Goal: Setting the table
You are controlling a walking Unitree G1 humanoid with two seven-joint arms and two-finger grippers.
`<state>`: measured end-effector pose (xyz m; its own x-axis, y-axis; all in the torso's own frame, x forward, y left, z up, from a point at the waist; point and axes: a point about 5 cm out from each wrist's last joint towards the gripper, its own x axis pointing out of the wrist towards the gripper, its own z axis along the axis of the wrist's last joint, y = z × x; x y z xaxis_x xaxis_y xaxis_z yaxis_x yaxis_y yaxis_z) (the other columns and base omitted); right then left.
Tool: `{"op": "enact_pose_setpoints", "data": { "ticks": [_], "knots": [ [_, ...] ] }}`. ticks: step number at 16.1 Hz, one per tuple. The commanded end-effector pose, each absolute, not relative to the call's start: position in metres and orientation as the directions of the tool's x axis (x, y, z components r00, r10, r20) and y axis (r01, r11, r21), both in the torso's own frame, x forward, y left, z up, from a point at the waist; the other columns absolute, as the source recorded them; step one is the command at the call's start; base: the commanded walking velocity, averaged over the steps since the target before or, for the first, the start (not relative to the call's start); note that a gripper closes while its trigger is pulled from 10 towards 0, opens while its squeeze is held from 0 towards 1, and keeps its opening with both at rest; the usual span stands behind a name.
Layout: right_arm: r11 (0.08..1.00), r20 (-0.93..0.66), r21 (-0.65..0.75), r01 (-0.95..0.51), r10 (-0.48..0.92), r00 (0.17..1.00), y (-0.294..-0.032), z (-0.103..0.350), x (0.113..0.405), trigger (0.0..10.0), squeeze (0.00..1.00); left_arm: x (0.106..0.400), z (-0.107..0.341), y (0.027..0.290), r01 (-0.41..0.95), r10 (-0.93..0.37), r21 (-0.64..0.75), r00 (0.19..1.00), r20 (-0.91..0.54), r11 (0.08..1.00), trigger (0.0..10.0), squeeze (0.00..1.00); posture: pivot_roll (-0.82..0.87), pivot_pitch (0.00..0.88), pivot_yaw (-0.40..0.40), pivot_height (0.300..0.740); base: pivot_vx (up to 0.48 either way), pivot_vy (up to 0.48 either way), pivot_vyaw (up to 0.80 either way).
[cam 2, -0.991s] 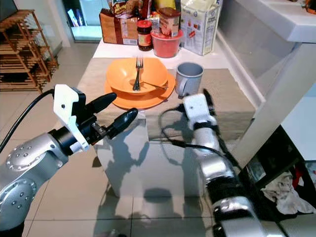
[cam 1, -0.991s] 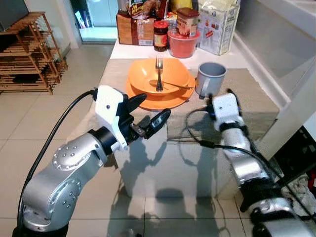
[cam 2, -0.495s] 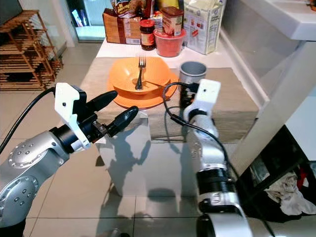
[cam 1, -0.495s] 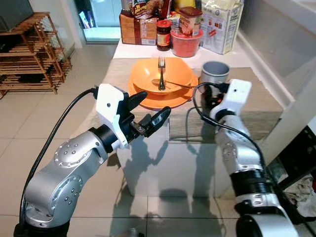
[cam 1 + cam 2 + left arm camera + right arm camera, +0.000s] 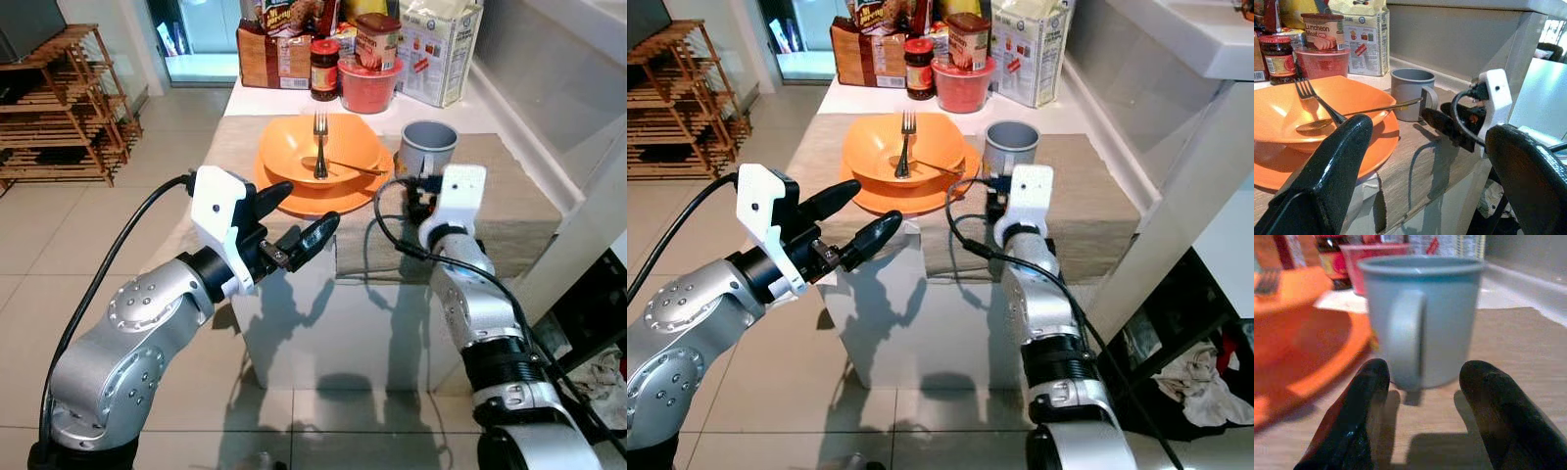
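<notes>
The right end effector [image 5: 1420,418], fingers apart, has swung round to face the mug [image 5: 424,149] right of the plate [image 5: 318,186] on the desk [image 5: 509,196], lining up a grasp, while the left end effector [image 5: 294,223] hovers open nearer.

My right gripper [image 5: 423,189] faces the grey mug's [image 5: 425,149] handle; the jars and boxes [image 5: 356,39] behind are cropped.

head stereo pair: high, facing forward and down over the tabletop [image 5: 509,196] | left wrist: low, near the edge, looking across at the mug [image 5: 1409,93]; right wrist: very close to the same mug; all views share it
</notes>
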<state>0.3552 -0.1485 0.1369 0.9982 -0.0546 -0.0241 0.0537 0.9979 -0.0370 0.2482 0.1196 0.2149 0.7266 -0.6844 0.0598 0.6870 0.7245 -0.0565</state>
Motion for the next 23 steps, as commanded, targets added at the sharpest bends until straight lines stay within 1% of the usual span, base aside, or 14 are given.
{"op": "enact_pose_setpoints", "data": {
  "ticks": [1, 3, 11, 15, 19, 20, 23],
  "knots": [
    [0.995, -0.022, -0.062, 0.078, -0.080, 0.997, -0.155, 0.135, 0.354, 10.0, 0.00, 0.248, 0.217, 0.121, 0.687, -0.685, -0.058, 0.726, 0.060, 0.724, 10.0, 0.00, 0.06, 0.000, 0.059, 0.740, 0.000, 0.000, 0.00],
    [0.994, -0.024, -0.070, 0.086, -0.088, 0.996, -0.158, 0.134, 0.355, 10.0, 0.00, 0.248, 0.217, 0.122, 0.687, -0.685, -0.058, 0.726, 0.059, 0.724, 10.0, 0.00, 0.06, 0.000, 0.062, 0.740, 0.000, 0.000, 0.00],
    [0.992, 0.019, -0.112, 0.052, -0.051, 0.999, -0.150, 0.141, 0.361, 10.0, 0.00, 0.248, 0.217, 0.121, 0.687, -0.685, -0.061, 0.726, 0.060, 0.724, 10.0, 0.00, 0.06, 0.000, 0.062, 0.740, 0.000, 0.000, 0.00],
    [0.986, 0.035, -0.155, 0.063, -0.058, 0.998, -0.153, 0.143, 0.367, 10.0, 0.00, 0.248, 0.217, 0.120, 0.684, -0.681, -0.063, 0.730, 0.062, 0.727, 10.0, 0.00, 0.07, 0.000, 0.061, 0.740, 0.000, 0.000, 0.00],
    [0.984, 0.039, -0.166, 0.065, -0.059, 0.998, -0.154, 0.144, 0.372, 10.0, 0.00, 0.247, 0.217, 0.120, 0.679, -0.676, -0.068, 0.734, 0.062, 0.731, 10.0, 0.00, 0.07, 0.000, 0.061, 0.740, 0.000, 0.000, 0.00],
    [0.985, 0.036, -0.161, 0.066, -0.061, 0.997, -0.154, 0.144, 0.372, 0.0, 0.00, 0.247, 0.217, 0.121, 0.678, -0.675, -0.068, 0.735, 0.063, 0.732, 10.0, 0.00, 0.08, 0.000, 0.058, 0.740, 0.000, 0.000, 0.00],
    [0.986, 0.035, -0.153, 0.069, -0.064, 0.997, -0.153, 0.143, 0.373, 0.0, 0.00, 0.247, 0.217, 0.121, 0.676, -0.673, -0.069, 0.737, 0.061, 0.734, 10.0, 0.00, 0.08, 0.000, 0.059, 0.740, 0.000, 0.000, 0.00]
  ]
}}
